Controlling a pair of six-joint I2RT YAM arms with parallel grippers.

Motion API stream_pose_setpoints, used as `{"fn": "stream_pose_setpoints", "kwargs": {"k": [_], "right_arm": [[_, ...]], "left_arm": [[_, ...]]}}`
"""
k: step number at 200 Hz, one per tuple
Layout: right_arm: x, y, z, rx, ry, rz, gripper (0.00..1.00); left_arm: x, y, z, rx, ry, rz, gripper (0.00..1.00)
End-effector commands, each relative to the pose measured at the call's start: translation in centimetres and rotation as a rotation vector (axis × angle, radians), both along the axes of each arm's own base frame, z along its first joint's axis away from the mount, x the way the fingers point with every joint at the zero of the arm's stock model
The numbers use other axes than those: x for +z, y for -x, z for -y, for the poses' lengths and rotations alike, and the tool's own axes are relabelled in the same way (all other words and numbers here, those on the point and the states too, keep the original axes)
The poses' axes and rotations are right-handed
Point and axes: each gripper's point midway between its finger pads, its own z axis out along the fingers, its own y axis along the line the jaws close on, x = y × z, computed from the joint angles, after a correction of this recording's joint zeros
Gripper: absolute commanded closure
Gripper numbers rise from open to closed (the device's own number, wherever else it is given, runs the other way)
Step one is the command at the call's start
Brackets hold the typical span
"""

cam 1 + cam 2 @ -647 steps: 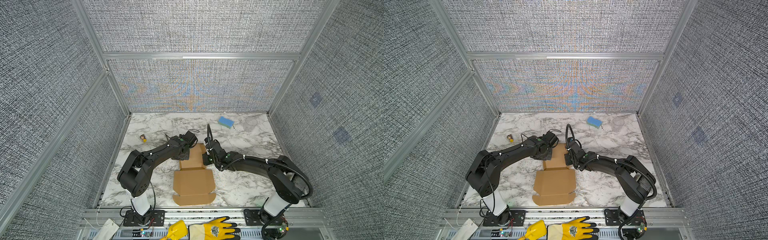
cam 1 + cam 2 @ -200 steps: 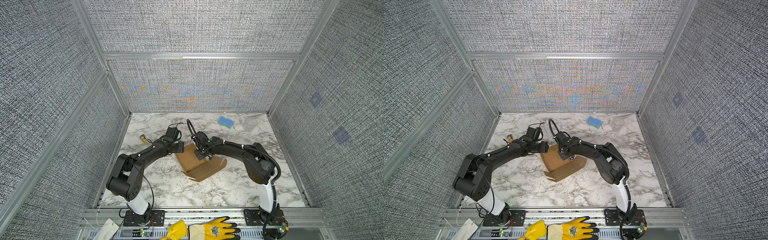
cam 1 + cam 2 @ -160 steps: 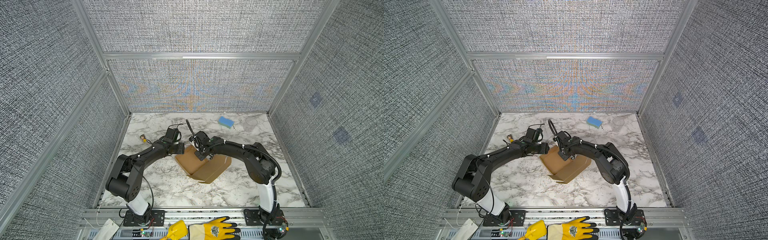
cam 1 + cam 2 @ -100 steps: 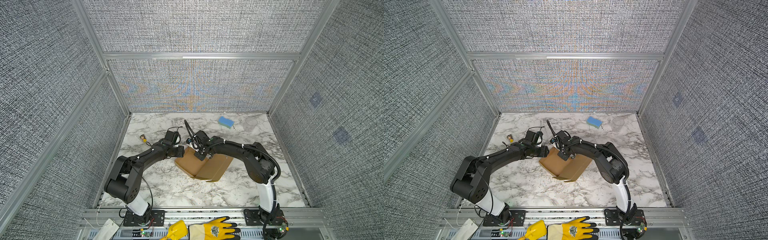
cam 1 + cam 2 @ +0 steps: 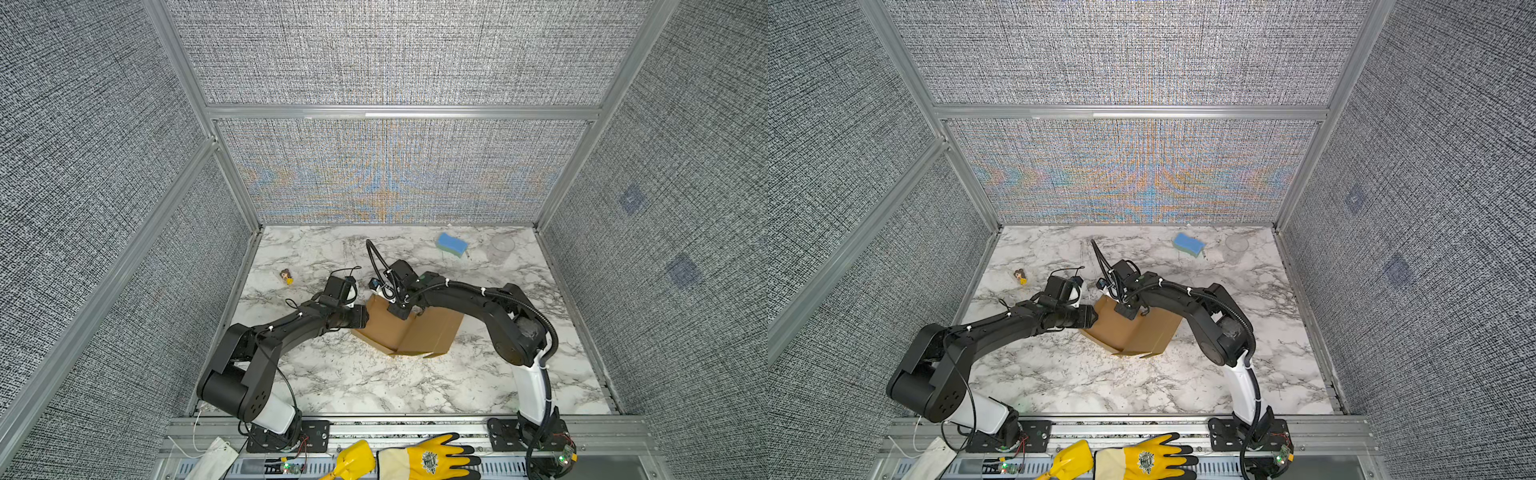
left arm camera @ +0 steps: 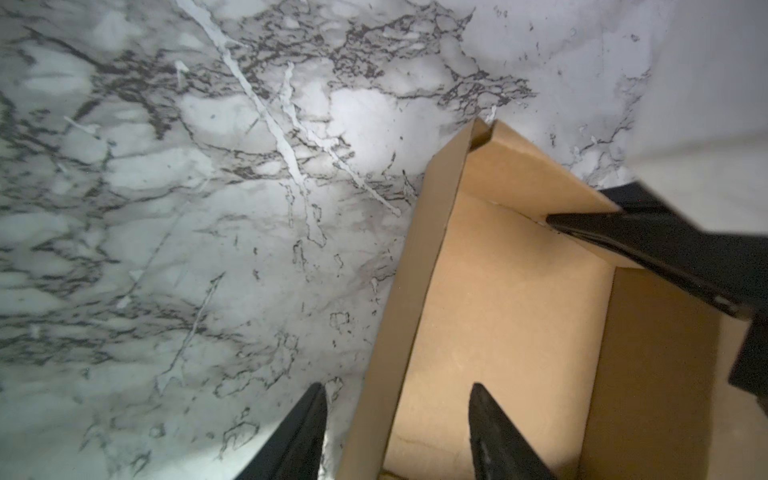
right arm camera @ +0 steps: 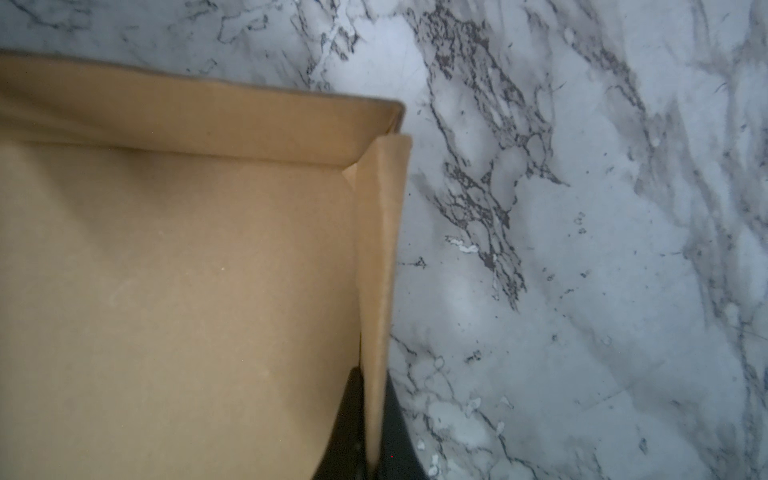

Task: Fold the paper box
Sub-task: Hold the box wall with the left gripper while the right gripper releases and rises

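- Nearest the front rail, a yellow glove (image 5: pixel 424 459) lay off the marble table (image 5: pixel 353 382), well apart from the work. It looked like no hazard.
- The paper box (image 5: pixel 415 332) sat mid-table between the two arms. It was half-formed, with walls raised and the lid not closed.
- The left gripper (image 6: pixel 395 386) stood parted astride one raised wall, one finger inside and one outside, neither visibly pressing. If it closed off-centre or shoved sideways, it would likely buckle that wall or skid the light box over the smooth marble.
- The right gripper (image 7: pixel 372 374) was clenched on the adjoining side wall of the paper box, pinching it between both fingers. A pull there while the left gripper closed could tear the corner or spring the folded flap open. The wrist view was too soft to tell whether that corner tab was properly seated.
- Both grippers crowded the same end of the box, so a small misjudged move could knock their fingers together.
- Farther back, a small figurine (image 5: pixel 286 276) and a blue sponge (image 5: pixel 451 244) lay well apart from the box and were unlikely to interfere.
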Motion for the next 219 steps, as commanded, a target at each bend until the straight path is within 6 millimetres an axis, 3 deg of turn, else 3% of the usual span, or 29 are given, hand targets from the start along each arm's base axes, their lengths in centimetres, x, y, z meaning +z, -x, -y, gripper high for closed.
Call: {"fn": "stream_pose_setpoints", "kwargs": {"k": [1,63,110,159,193,219], "right_arm": [[-1.0,-0.1,0.8,-0.001,0.054,0.014,1.0],[-1.1,-2.0,2.0,-0.056,0.119,0.148,1.0],[-1.3,-1.7,1.8,-0.053,0.1,0.152,1.0],[1.1,-1.1,0.0,-0.032,-0.019,0.123,0.55],[4.2,-0.8,-1.1,-0.042,-0.119,0.114,0.42],[6.5,-0.5,-1.5,-0.057,-0.189,0.11,0.39]], "left_arm": [[0.9,-0.6,0.8,-0.015,0.041,0.04,0.43],[0.2,-0.2,1.1,-0.027,0.043,0.028,0.47],[-0.4,-0.2,1.1,-0.027,0.038,0.017,0.47],[-1.2,-0.3,1.1,-0.027,0.026,0.006,0.48],[-1.2,-0.6,1.1,-0.02,0.025,0.014,0.48],[-1.3,-0.6,1.0,-0.015,0.022,0.014,0.49]]}}
